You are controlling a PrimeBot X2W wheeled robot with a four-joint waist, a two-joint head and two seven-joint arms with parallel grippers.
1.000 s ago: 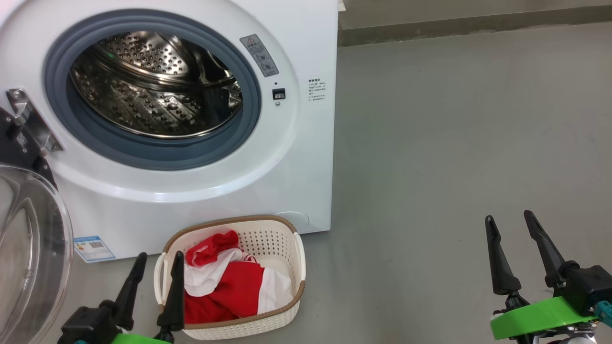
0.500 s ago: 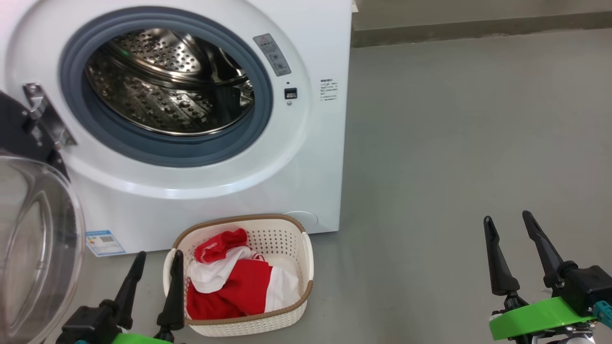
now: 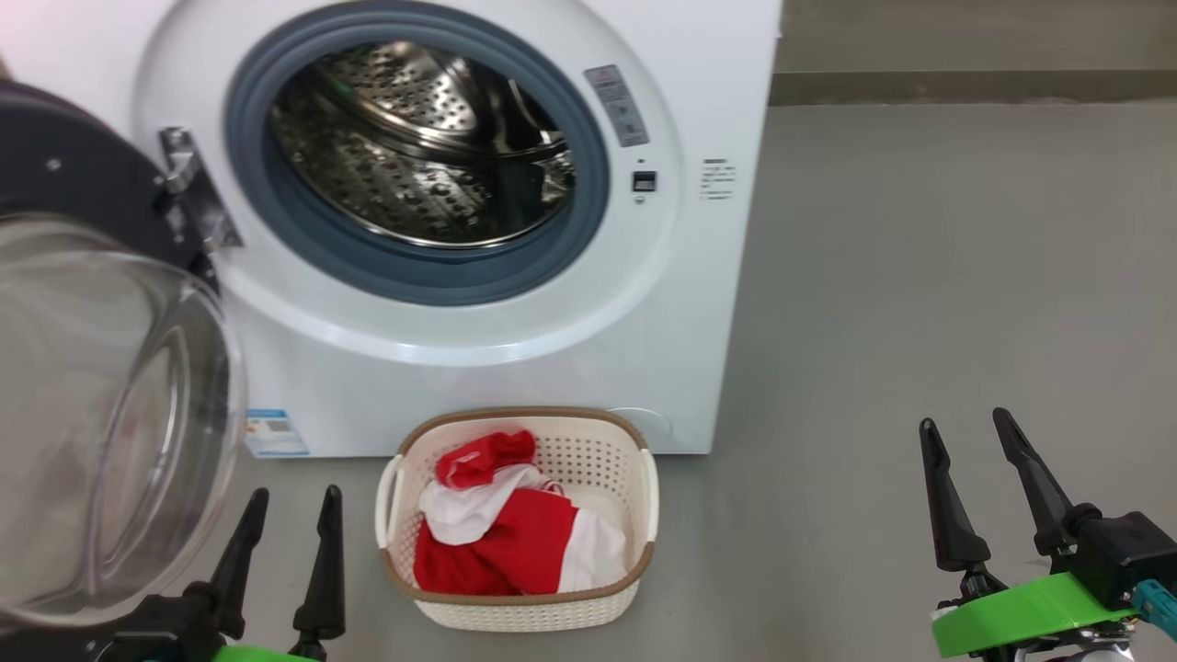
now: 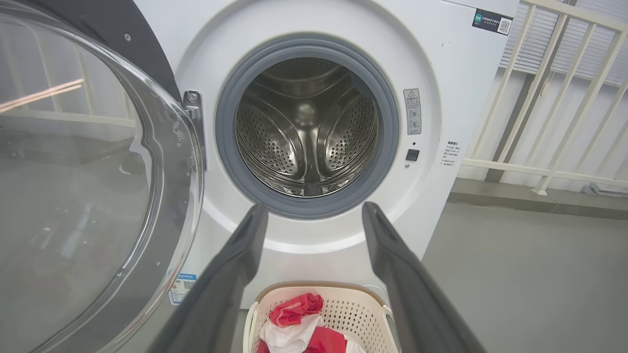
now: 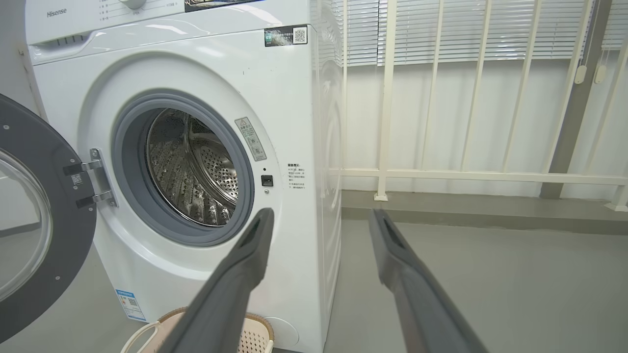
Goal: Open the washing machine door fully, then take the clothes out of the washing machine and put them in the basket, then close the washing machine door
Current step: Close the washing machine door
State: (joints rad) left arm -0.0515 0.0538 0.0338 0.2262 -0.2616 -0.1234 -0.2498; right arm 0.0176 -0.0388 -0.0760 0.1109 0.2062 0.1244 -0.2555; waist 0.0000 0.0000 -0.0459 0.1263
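Just in front of the washing machine (image 3: 515, 368) sits the basket (image 3: 524, 614), the clothes (image 3: 524, 542) piled inside; the washing machine door (image 3: 83, 156) stands wide open left of it. The left end effector (image 3: 296, 492) and right end effector (image 3: 963, 419) hover parted, empty.

The washing machine (image 3: 717, 92) stands on the floor (image 3: 919, 276) at the rear. Its door (image 3: 101, 414) hangs swung out at the machine's left, hinged beside the drum (image 3: 423, 156) opening. The basket (image 3: 588, 460) sits on the floor just before the machine, below the opening, with the clothes (image 3: 524, 542) in it. The left gripper (image 3: 294, 496) is between door and basket; the right gripper (image 3: 964, 421) is well to the right of both. A railing (image 5: 441, 174) stands behind, right of the machine.
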